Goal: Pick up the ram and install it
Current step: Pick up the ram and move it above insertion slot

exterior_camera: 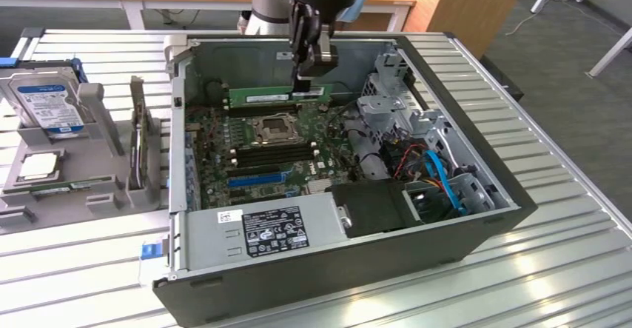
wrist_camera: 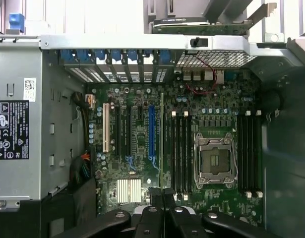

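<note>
My gripper [exterior_camera: 308, 82] is shut on the ram [exterior_camera: 274, 96], a long green stick with a pale label. It hangs level and on edge inside the open computer case [exterior_camera: 474, 232], above the far part of the motherboard [exterior_camera: 222, 139]. From the wrist camera the ram [wrist_camera: 161, 134] appears edge-on as a thin line running out from my gripper [wrist_camera: 162, 198]. It lies over the board between the blue slot [wrist_camera: 152, 131] and the black memory slots [wrist_camera: 180, 153] beside the CPU socket [wrist_camera: 215, 159]. The ram stands clear above the slots.
A grey power supply [exterior_camera: 266, 228] fills the case's near side. A drive cage with blue cables [exterior_camera: 439, 176] sits toward the exterior view's right. On the table toward the exterior view's left, a holder carries a hard drive [exterior_camera: 44, 102] and an upright expansion card [exterior_camera: 136, 139].
</note>
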Robot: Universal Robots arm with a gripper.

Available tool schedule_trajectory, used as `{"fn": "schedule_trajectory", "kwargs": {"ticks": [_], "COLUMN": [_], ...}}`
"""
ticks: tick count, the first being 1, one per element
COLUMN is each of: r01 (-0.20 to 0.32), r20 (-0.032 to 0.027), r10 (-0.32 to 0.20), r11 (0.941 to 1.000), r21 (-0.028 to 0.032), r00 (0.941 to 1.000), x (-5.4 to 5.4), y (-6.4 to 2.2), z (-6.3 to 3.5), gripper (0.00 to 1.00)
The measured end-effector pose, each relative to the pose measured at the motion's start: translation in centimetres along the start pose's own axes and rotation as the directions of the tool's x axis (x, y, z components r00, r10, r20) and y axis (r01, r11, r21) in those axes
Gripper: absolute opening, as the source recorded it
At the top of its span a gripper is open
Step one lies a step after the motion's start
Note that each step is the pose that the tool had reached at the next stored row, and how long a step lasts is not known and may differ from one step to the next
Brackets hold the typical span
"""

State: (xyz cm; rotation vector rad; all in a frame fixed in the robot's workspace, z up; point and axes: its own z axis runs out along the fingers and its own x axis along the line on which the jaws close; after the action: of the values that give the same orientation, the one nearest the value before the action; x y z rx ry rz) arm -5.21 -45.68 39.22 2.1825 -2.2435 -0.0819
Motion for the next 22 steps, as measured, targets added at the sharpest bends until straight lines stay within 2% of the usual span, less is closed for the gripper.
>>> {"fn": "schedule_trajectory", "kwargs": {"ticks": [10,22], "r01": [0.0,0.0], "r20": [0.0,0.0003], "r10": [0.0,0.0], "r11": [1.0,1.0], "r21": [0.0,0.0001], "r00": [1.0,1.0], "x": [-0.2,-1.4], "y": [-0.09,-0.06], "z": [0.01,0.12], "gripper": [0.12,0.12]}}
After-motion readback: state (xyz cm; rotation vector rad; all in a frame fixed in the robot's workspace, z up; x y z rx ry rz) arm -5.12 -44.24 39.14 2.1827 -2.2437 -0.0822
